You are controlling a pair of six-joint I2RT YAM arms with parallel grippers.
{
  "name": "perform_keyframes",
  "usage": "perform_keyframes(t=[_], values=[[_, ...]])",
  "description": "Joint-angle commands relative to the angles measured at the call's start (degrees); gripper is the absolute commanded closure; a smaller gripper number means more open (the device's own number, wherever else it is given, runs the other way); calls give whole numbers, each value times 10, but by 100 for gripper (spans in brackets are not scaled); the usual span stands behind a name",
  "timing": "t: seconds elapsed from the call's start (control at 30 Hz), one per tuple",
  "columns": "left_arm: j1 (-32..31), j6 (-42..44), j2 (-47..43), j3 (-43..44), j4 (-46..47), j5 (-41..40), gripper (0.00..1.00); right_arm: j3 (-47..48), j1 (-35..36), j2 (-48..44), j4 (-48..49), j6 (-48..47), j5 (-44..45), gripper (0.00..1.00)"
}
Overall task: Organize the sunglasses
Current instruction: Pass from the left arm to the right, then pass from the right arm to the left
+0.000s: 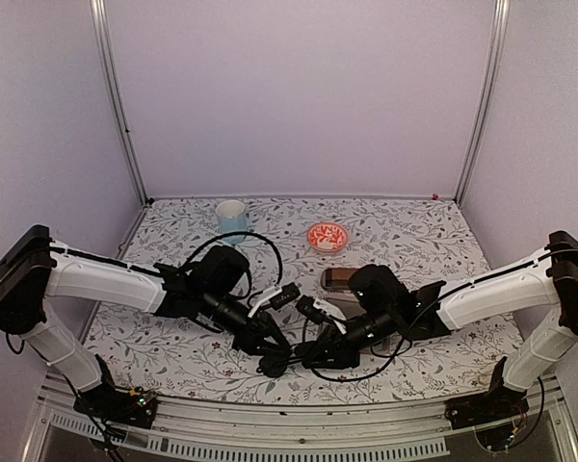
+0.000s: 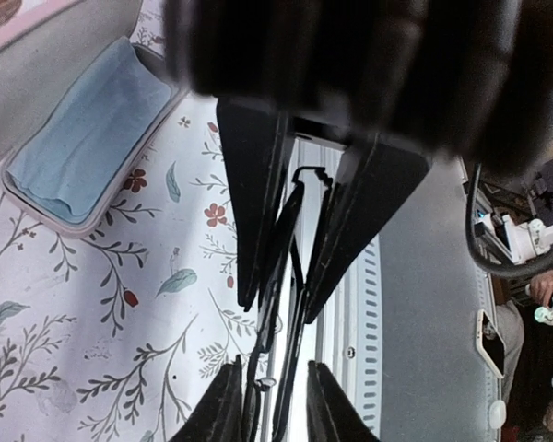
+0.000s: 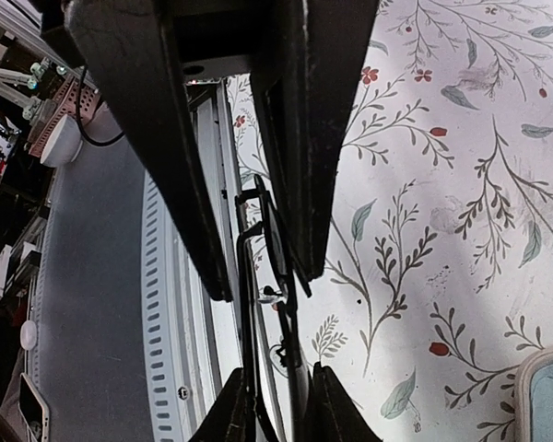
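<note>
I am handling the black sunglasses with dark lenses and thin arms (image 2: pixel 290 249), which are sitting over the near edge of the flower-printed surface (image 2: pixel 101 304), between both sets of jaws at once. The left jaws and right jaws are meeting tip to tip, each standing narrowly apart around the thin frame. I cannot tell whether either is actually pinching it. I am reading this as a pass from one arm to the other, so the next move is calling for one sure grip before the other lets go. The sunglasses are showing edge-on, their long axis running from one set of jaws to the other, along the near edge. Which way the lenses are facing I cannot tell. Beyond the left jaws, the open pink oblong case with pale blue lining (image 2: pixel 83 138) is lying ready.
</note>
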Motion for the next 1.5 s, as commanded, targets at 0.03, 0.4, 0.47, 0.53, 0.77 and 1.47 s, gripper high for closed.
perform_keyframes(t=[0.03, 0.4, 0.47, 0.53, 0.77, 1.47], values=[[-8, 4, 1, -6, 27, 25, 70, -11, -6, -16, 10, 2, -9, 77], [-18, 19, 5, -31, 61, 33, 42, -19, -6, -29, 33, 10, -20, 78], [-19, 19, 8, -33, 67, 25, 41, -21, -6, -31, 40, 12, -23, 78], [-19, 21, 13, -33, 74, 22, 41, -23, -7, -32, 45, 16, -27, 78], [-27, 21, 26, -24, 83, 22, 47, -25, -7, -30, 52, 24, -26, 78], [-29, -2, 6, -72, 186, 30, 53, -51, -13, -44, 107, 50, -36, 78]])
